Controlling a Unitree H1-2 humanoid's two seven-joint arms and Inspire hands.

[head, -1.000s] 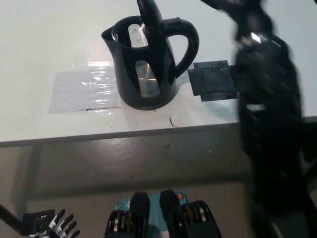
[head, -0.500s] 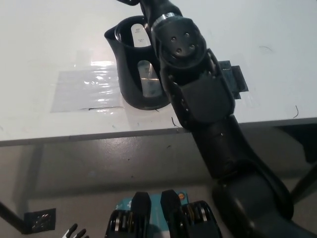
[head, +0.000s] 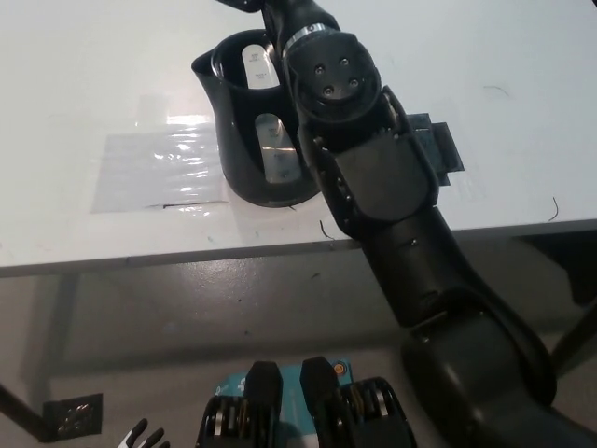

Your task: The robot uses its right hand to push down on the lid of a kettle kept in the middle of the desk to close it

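Robot hand state cannot tell: matte black right arm hides glossy rounded kettle's top.

The black right arm is stretched from lower right to the top centre. Its hand is cut off there. Only fingertips of the white left hand are seen at the bottom left edge.

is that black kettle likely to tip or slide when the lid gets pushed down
The kettle probably won't tip: it stands upright on a base wider than its open top. It looks empty through the window, so likely light, and could slide on the smooth white desk. The right arm hides the handle side, so the push direction is unclear.
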